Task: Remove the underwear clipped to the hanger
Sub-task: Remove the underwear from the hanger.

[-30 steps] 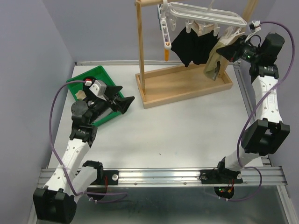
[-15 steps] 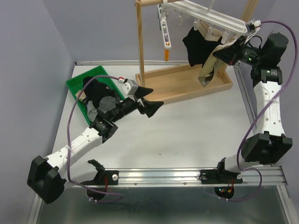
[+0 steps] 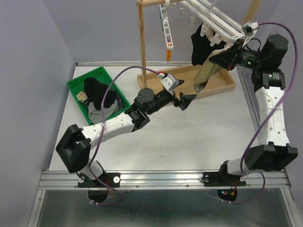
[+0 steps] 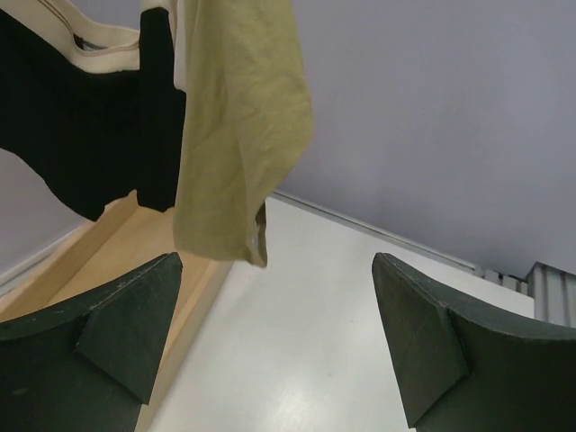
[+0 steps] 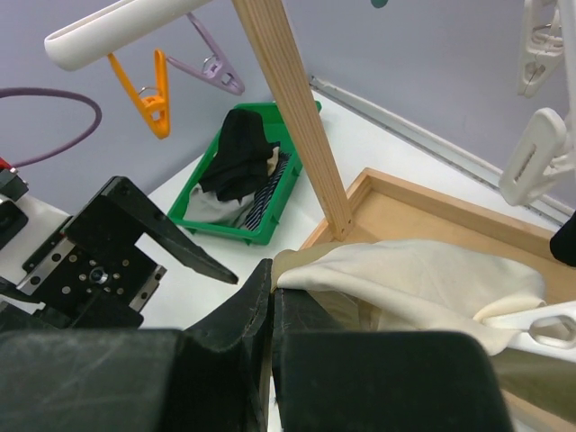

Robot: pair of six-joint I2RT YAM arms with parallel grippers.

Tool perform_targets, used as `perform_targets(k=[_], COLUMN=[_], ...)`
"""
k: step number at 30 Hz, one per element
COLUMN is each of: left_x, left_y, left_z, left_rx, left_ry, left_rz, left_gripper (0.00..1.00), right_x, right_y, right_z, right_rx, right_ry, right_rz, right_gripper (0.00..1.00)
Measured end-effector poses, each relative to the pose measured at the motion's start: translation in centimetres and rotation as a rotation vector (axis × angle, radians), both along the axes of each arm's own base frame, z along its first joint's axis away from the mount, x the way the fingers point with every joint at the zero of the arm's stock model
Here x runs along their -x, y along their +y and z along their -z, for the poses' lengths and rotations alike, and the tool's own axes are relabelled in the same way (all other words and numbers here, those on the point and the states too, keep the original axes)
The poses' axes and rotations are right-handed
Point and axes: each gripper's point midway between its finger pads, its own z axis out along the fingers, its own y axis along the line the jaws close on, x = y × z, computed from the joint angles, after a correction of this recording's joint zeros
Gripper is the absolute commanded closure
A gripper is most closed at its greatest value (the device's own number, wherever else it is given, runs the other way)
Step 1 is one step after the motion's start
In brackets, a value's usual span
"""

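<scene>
A white clip hanger (image 3: 215, 19) hangs tilted from the wooden stand. The black underwear (image 3: 200, 43) and the tan underwear (image 3: 206, 74) are clipped to it. My right gripper (image 3: 223, 57) is shut on the upper edge of the tan underwear (image 5: 423, 279), right under the hanger. My left gripper (image 3: 184, 100) is open and empty, stretched over the table just in front of the stand's base. In the left wrist view the tan underwear (image 4: 241, 135) and the black underwear (image 4: 81, 135) hang above and ahead of its fingers (image 4: 121, 333).
A green bin (image 3: 76, 87) at the left holds black, grey and navy striped garments (image 3: 102, 99). The wooden stand has an upright post (image 3: 142, 42) and a tray base (image 3: 225, 86). An orange clip (image 3: 167, 52) and a purple clip hang by the post.
My left arm has swung from the green bin to the right, up to the stand's base, open and empty. The hanger has tilted up and the tan underwear has moved left in my right gripper.
</scene>
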Motion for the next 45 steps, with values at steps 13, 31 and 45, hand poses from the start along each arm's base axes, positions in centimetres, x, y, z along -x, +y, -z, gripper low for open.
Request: perform_targets(k=[13, 31, 45], left_x=[-2.4, -6.1, -8.7], left_y=[-3.8, -7.2, -5.0], left_z=[-4.3, -3.4, -1.6], left_rx=[0.059, 0.004, -0.012], left_ry=[-0.123, -0.112, -0.063], left_rz=[-0.03, -0.097, -0.224], left_gripper=[0.03, 1.0, 1.0], right_x=[0.7, 1.1, 2.6], right_y=[1.1, 1.8, -1.6], right_z=[0.4, 1.3, 6.6], right_rx=[-0.004, -0.007, 0.217], right_ry=[0.033, 0.065, 0.064], right_rz=[-0.031, -0.051, 0.175], right_gripper=[0.99, 0.87, 0.11])
